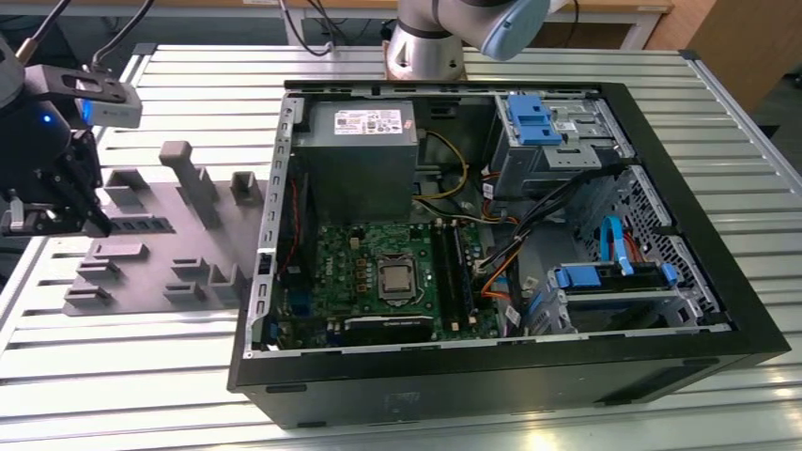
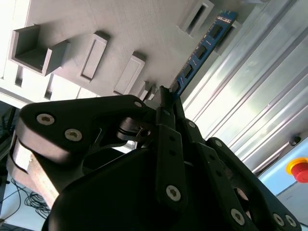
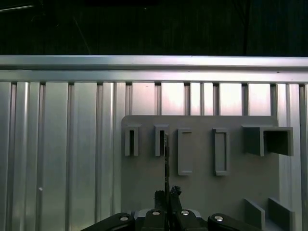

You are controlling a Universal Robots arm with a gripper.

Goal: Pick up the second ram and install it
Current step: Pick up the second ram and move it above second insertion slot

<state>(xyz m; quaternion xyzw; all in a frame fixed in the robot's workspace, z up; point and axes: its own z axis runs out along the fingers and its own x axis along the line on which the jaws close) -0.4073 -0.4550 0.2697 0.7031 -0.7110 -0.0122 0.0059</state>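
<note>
The claw [image 2: 166, 94] is clenched on the ram [image 2: 202, 50]. In the second wrist view its black fingers [image 2: 168, 139] meet on one end of the blue stick. The rest of the ram runs straight out ahead of the fingertips, and its row of dark chips shows along one face.

In the first wrist view the ram [image 3: 166, 163] is seen edge-on as a thin dark line rising from the claw [image 3: 167, 195]. Its far end lies against one of the narrow pockets [image 3: 161, 140] of the grey holder [image 3: 202, 192]. I cannot tell whether that end sits in the pocket or hangs just clear of it.

The holder lies directly under and ahead of the claw. More pockets and an open box-shaped block [image 3: 269, 141] stand off to one side of the ram. Beyond the holder, ahead of the claw, runs the ribbed metal table [image 3: 57, 144].

In the exterior view the claw [image 1: 56, 211] hangs over the holder's [image 1: 163, 254] end at that view's left. It is well apart from the open computer case [image 1: 501, 376], which lies on the table at that view's right with its green motherboard [image 1: 376, 272] exposed.
</note>
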